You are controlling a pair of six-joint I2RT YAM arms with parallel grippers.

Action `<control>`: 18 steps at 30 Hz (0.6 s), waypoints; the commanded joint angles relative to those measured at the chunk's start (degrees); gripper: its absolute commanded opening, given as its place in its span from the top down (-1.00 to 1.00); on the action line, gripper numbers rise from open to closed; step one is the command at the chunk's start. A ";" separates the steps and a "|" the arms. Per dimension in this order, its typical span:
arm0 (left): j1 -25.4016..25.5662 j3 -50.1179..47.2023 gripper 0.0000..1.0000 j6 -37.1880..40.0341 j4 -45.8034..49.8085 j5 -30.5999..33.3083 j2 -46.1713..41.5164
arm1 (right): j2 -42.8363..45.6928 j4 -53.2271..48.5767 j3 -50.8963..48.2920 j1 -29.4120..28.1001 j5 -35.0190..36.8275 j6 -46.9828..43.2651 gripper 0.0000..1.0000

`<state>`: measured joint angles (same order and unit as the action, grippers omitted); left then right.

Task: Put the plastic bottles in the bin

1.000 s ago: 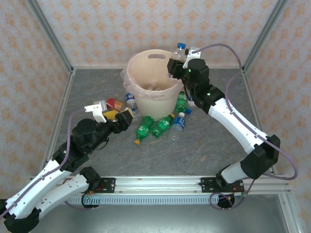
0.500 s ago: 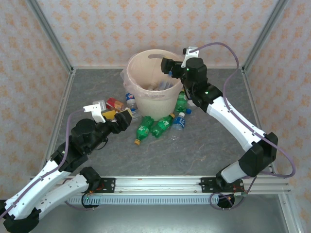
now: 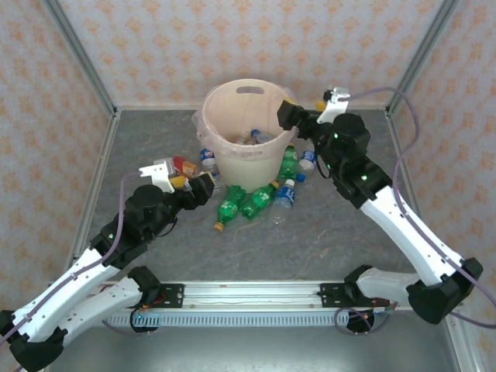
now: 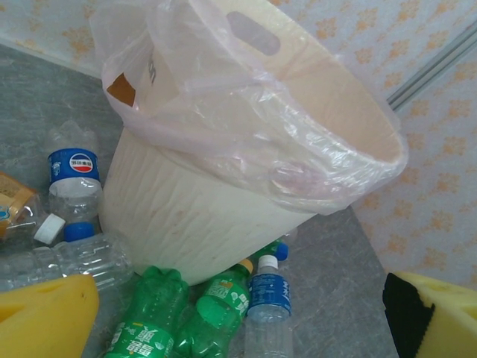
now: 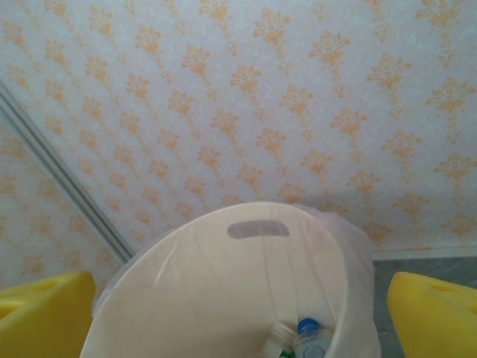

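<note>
The cream bin [image 3: 232,159] with its clear liner stands at the back middle, with a few bottles [image 3: 259,137] lying inside. My right gripper [image 3: 301,116] hovers open at the bin's right rim, holding nothing. In the right wrist view a blue-capped bottle [image 5: 309,335] lies at the bottom of the bin [image 5: 223,283]. Green bottles [image 3: 230,205] [image 3: 258,201] and a clear blue-labelled one [image 3: 285,194] lie on the table in front of the bin. My left gripper [image 3: 192,184] is open, well above the table at the bin's left front. It faces the green bottles [image 4: 216,313] and a white-capped bottle [image 4: 267,298].
More bottles lie around the bin's foot: a clear one [image 3: 208,159] and an orange-red labelled one [image 3: 184,165] to the left, a green one [image 3: 288,163] and a clear one [image 3: 308,159] to the right. Patterned walls and metal posts enclose the grey table.
My right gripper opened over the bin, the blue-capped bottle it held dropped inside, and the arm drew back to the right rim. The left arm barely shifted.
</note>
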<state>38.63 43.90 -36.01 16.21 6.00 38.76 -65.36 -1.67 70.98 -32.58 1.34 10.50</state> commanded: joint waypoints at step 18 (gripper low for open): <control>-9.09 -9.12 -0.98 1.39 -3.62 10.11 7.21 | 21.19 -0.96 -25.67 -0.14 -10.08 10.37 -0.99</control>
<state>32.75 35.09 -35.94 14.28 13.21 45.45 -45.69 -3.20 46.24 -32.58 -6.35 19.31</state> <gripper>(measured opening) 0.991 0.996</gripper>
